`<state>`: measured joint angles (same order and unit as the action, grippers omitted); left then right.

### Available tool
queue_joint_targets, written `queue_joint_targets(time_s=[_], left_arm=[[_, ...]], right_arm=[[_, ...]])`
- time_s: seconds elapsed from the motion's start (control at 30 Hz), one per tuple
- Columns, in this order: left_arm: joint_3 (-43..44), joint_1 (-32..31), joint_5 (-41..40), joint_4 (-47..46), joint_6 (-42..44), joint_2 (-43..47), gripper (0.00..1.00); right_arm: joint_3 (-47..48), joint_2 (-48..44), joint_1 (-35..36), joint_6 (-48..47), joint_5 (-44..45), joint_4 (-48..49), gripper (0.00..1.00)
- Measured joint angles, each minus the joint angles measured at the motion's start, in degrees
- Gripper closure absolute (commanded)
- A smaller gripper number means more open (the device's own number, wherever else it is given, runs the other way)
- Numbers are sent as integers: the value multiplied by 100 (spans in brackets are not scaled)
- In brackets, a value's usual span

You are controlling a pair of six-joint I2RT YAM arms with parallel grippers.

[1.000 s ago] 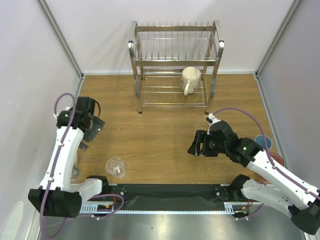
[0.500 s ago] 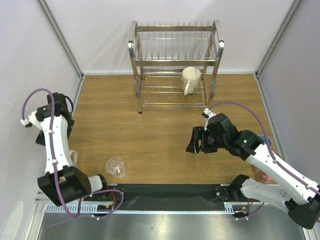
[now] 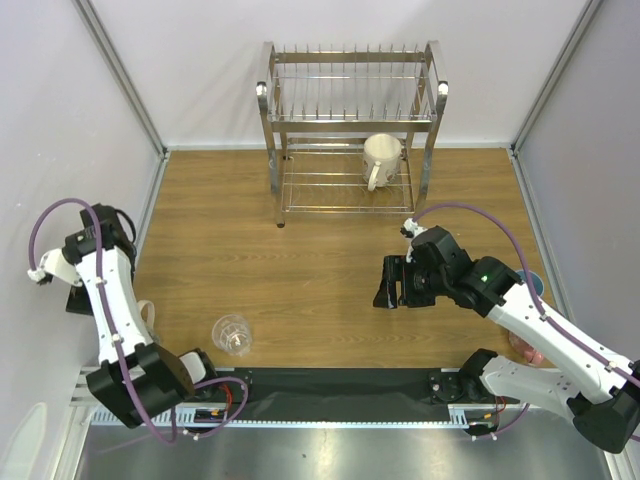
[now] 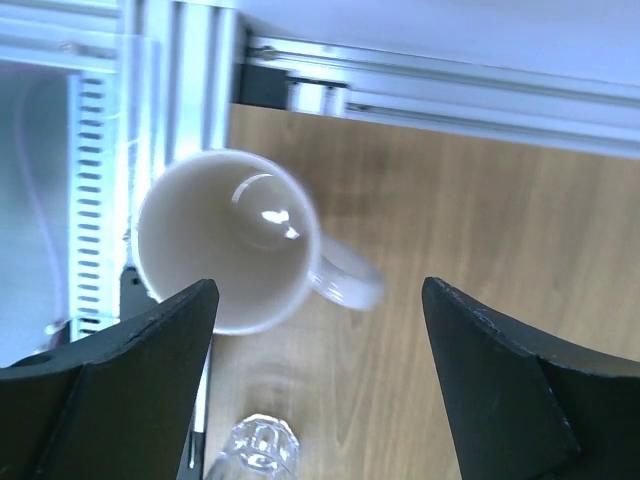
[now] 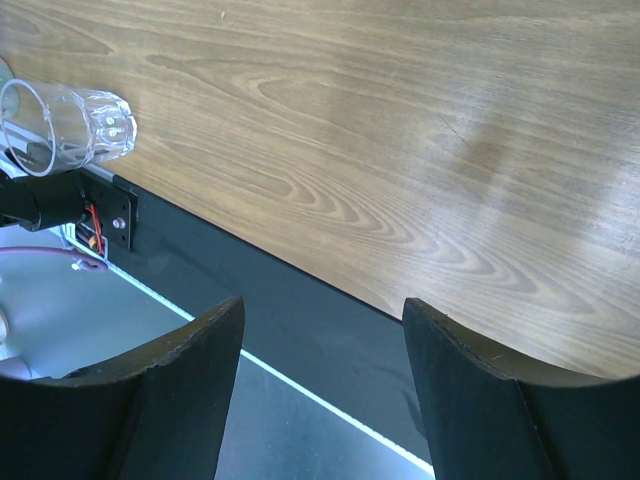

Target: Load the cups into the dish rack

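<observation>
The dish rack (image 3: 350, 110) stands at the back, with a cream mug (image 3: 381, 158) on its lower tier. Another cream mug (image 4: 225, 240) stands upright at the table's near left corner, straight below my open, empty left gripper (image 4: 317, 300). The left arm mostly hides this mug in the top view. The clear glass tumbler (image 3: 232, 334) stands upright near the front edge and also shows in the right wrist view (image 5: 70, 125). My right gripper (image 3: 388, 283) is open and empty above mid-table. The light blue cup (image 3: 533, 285) and the pink mug (image 3: 527, 350) show partly behind the right arm.
A black mat (image 5: 300, 290) and a metal rail run along the table's front edge. Grey walls close in the left, right and back sides. The left arm (image 3: 105, 290) reaches out over the table's left edge.
My left arm has swung out to the left and its wrist now points down over the cream mug. My right gripper has barely moved.
</observation>
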<state>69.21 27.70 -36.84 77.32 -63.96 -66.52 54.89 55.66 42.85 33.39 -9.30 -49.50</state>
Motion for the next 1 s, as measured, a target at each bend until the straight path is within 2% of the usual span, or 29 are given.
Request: queue_joint_targets(time_s=[0.17, 0.4, 0.83, 1.0], left_arm=[[-190, 424, -122, -4, 203, -173, 7], [-487, 527, -214, -70, 525, -345, 1], [-966, 713, 114, -787, 1121, -516, 0], [-1106, 796, 155, -916, 1147, -549, 13]], right_arm=[[0, 0, 7, 0, 0, 2, 29], [0, -7, 7, 2, 4, 15, 29], [-2, -11, 7, 0, 96, 55, 29], [-2, -11, 7, -2, 127, 52, 29]])
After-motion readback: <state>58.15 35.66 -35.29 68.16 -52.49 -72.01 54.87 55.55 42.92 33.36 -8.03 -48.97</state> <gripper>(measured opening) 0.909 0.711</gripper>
